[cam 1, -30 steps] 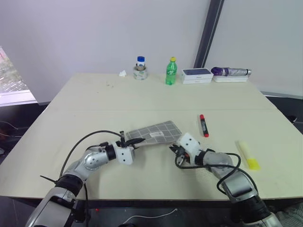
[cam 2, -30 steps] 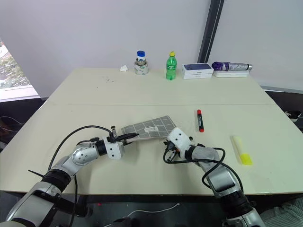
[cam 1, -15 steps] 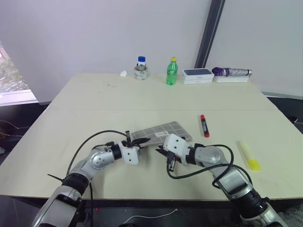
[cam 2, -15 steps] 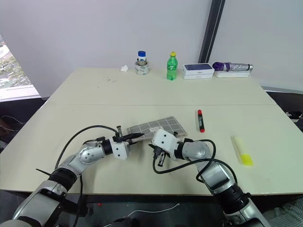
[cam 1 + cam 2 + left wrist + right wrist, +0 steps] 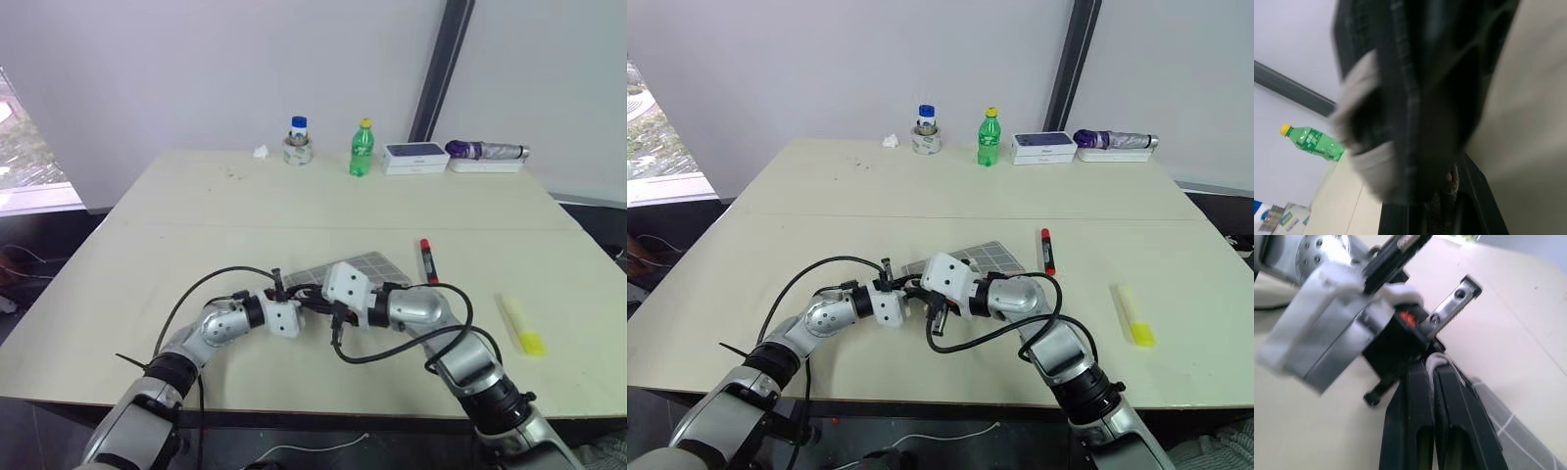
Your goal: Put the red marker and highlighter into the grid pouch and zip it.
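The grid pouch (image 5: 996, 257) lies near the table's middle, grey with white lines, and my right hand covers its near part. My left gripper (image 5: 911, 290) is shut on the pouch's left corner, and grey fabric shows between its fingers (image 5: 1444, 198). My right gripper (image 5: 1432, 363) is shut, with its tips right against the left gripper and a small pale bit between them. The pouch (image 5: 1508, 431) shows beside those fingers. The red marker (image 5: 1046, 252) lies just right of the pouch. The highlighter (image 5: 1133, 315) lies farther right, near the front edge.
Along the far edge stand a blue-capped jar (image 5: 298, 142), a green bottle (image 5: 361, 162), a white-and-blue box (image 5: 416, 157) and a purple folded umbrella (image 5: 487, 151) on a white tray. Black cables loop from both wrists over the table's near side (image 5: 118, 294).
My right gripper has swung left and up from beside the pouch to meet the left gripper. The left gripper has drawn the pouch a little to the right. The view has shifted slightly.
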You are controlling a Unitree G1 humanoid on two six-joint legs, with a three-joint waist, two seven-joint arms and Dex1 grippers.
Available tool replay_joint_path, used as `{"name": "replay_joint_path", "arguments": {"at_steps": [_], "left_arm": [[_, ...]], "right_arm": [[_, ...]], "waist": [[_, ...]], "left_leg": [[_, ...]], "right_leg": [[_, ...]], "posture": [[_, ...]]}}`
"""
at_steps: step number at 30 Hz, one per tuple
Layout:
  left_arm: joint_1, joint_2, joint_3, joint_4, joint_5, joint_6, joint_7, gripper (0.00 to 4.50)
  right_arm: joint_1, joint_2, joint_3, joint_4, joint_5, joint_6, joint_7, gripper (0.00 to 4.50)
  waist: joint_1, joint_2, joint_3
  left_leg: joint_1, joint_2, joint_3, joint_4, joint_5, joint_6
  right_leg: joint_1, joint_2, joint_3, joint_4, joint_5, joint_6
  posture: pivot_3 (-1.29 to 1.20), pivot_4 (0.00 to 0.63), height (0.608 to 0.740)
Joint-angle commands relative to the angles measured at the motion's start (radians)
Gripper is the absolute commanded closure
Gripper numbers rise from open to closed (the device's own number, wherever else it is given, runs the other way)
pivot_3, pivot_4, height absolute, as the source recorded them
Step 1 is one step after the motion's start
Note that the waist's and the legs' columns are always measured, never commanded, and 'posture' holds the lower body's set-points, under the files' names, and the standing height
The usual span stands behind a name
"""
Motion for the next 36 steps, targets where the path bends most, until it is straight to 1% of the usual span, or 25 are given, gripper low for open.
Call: {"name": "replay_joint_path", "arguments": {"at_steps": [1,2,5,7,8,11,12,14,16,18,20,22,23,25,27,29,32,34,36], "left_arm": [[0.008,-0.005,-0.026,0.001,0.017,0.0,0.001,4.5],[0.01,-0.003,-0.021,-0.002,0.011,0.001,0.002,4.5],[0.014,0.006,-0.015,-0.006,0.009,-0.001,0.007,4.5],[0.018,0.013,-0.014,-0.009,0.014,-0.004,0.014,4.5],[0.021,0.016,-0.012,-0.011,0.012,-0.003,0.016,4.5],[0.028,0.036,-0.003,-0.026,0.016,-0.009,0.032,4.5],[0.03,0.042,0.001,-0.031,0.014,-0.011,0.035,4.5],[0.035,0.063,0.012,-0.04,0.006,-0.014,0.04,4.5],[0.039,0.081,0.022,-0.046,0.0,-0.013,0.046,4.5],[0.047,0.095,0.029,-0.049,-0.007,-0.007,0.051,4.5],[0.058,0.107,0.035,-0.057,-0.014,0.002,0.056,4.5],[0.065,0.115,0.037,-0.066,-0.019,0.006,0.058,4.5],[0.069,0.118,0.038,-0.07,-0.024,0.007,0.055,4.5],[0.085,0.127,0.042,-0.081,-0.046,0.016,0.044,4.5],[0.104,0.121,0.06,-0.088,-0.12,0.046,0.01,4.5],[0.111,0.111,0.072,-0.092,-0.176,0.075,-0.026,4.5],[0.106,0.1,0.081,-0.096,-0.219,0.106,-0.061,4.5],[0.099,0.093,0.083,-0.099,-0.22,0.118,-0.068,4.5],[0.097,0.089,0.083,-0.102,-0.218,0.125,-0.071,4.5]], "right_arm": [[0.01,-0.029,-0.024,-0.042,0.011,-0.018,0.012,4.45],[0.025,-0.042,-0.034,-0.047,0.014,-0.021,0.014,4.45],[0.068,-0.075,-0.067,-0.071,0.039,-0.018,0.019,3.59],[0.096,-0.107,-0.083,-0.087,0.033,-0.029,0.02,2.58],[0.11,-0.122,-0.095,-0.099,0.038,-0.025,0.021,1.95],[0.162,-0.172,-0.16,-0.149,0.095,0.005,0.041,0.43],[0.178,-0.188,-0.187,-0.158,0.113,0.011,0.046,0.03],[0.235,-0.221,-0.273,-0.16,0.154,0.004,0.049,0.03],[0.293,-0.231,-0.349,-0.168,0.195,-0.004,0.038,0.03],[0.343,-0.208,-0.416,-0.183,0.244,0.001,0.007,0.03],[0.413,-0.15,-0.496,-0.205,0.291,-0.013,-0.059,0.03],[0.451,-0.115,-0.533,-0.222,0.316,-0.018,-0.097,0.03],[0.473,-0.106,-0.538,-0.229,0.304,-0.03,-0.114,0.03],[0.522,-0.09,-0.528,-0.229,0.227,-0.055,-0.191,0.03],[0.508,-0.044,-0.527,-0.219,0.166,-0.039,-0.323,0.03],[0.473,-0.018,-0.522,-0.197,0.118,-0.019,-0.41,0.03],[0.403,0.001,-0.506,-0.15,0.089,0.001,-0.467,0.03],[0.334,0.007,-0.502,-0.079,0.06,0.019,-0.516,0.03],[0.301,0.007,-0.499,-0.038,0.046,0.027,-0.536,0.03]], "waist": [[0.0,0.0,0.0],[0.001,0.0,0.0],[0.0,0.0,0.0],[-0.001,0.0,0.0],[-0.002,0.0,0.0],[-0.002,0.0,0.0],[-0.002,0.0,0.0],[-0.003,0.0,0.0],[-0.002,-0.001,0.0],[-0.005,-0.001,0.0],[-0.006,-0.001,0.0],[-0.009,0.0,0.0],[-0.01,0.0,0.0],[-0.009,0.0,0.0],[-0.013,0.0,0.0],[-0.021,0.0,0.0],[-0.024,0.0,0.0],[-0.024,0.0,0.0],[-0.022,0.0,0.0]], "left_leg": [[0.0,0.0,0.0,0.0,0.0,0.0],[0.0,0.0,0.0,0.0,0.0,0.0],[0.0,0.0,0.0,0.0,0.0,0.0],[0.0,0.0,0.0,0.0,0.0,0.0],[0.0,0.0,0.0,0.0,0.0,0.0],[0.0,0.0,0.0,-0.001,0.0,0.0],[0.0,0.0,0.0,-0.001,0.0,0.0],[0.0,0.0,0.0,-0.001,0.0,0.0],[0.0,0.001,0.0,-0.001,0.0,0.0],[0.0,0.001,0.0,-0.001,0.0,0.0],[0.001,0.001,0.0,-0.002,0.0,0.0],[0.001,0.001,0.0,-0.002,0.0,0.0],[0.0,0.001,0.0,-0.002,0.0,-0.001],[0.001,0.001,0.0,-0.002,0.0,0.0],[0.001,0.001,0.0,-0.002,0.0,0.0],[0.001,0.001,0.0,-0.002,0.0,-0.001],[0.001,0.001,0.0,-0.002,0.001,-0.001],[0.001,0.001,0.0,-0.002,0.001,-0.001],[0.0,0.001,0.0,-0.002,0.001,-0.001]], "right_leg": [[0.0,0.0,0.0,0.0,0.0,0.0],[0.0,0.0,0.0,0.0,0.0,0.0],[0.0,0.0,0.0,-0.001,0.0,0.0],[0.0,0.0,0.0,0.0,0.0,0.0],[0.0,0.0,0.0,0.0,0.0,0.0],[0.0,0.0,0.0,-0.001,0.0,0.0],[0.0,0.0,0.0,-0.001,0.0,0.0],[0.0,0.0,0.0,-0.001,0.0,0.0],[0.0,0.0,0.0,-0.001,0.0,0.0],[0.0,0.0,0.001,-0.001,0.0,0.0],[0.0,0.001,0.001,-0.001,0.0,0.0],[0.0,0.001,0.001,-0.001,0.0,0.0],[0.0,0.001,0.001,-0.001,0.0,0.0],[0.001,0.0,0.001,-0.001,0.0,0.0],[0.0,0.0,0.001,-0.001,0.0,0.0],[-0.001,0.0,0.001,0.0,0.0,0.0],[-0.001,0.001,0.001,0.001,0.0,0.0],[-0.001,0.001,0.001,0.001,0.0,0.0],[-0.001,0.001,0.001,0.0,0.0,0.0]], "posture": [[0.0,0.15,0.74],[0.0,0.15,0.74],[0.0,0.15,0.74],[0.0,0.15,0.74],[0.0,0.15,0.74],[0.0,0.15,0.74],[0.0,0.15,0.74],[0.0,0.15,0.74],[0.0,0.15,0.74],[0.0,0.15,0.74],[0.0,0.15,0.74],[0.0,0.15,0.74],[0.0,0.15,0.74],[0.0,0.15,0.74],[0.0,0.15,0.74],[0.0,0.15,0.74],[0.0,0.15,0.74],[0.0,0.15,0.74],[0.0,0.15,0.74]]}}
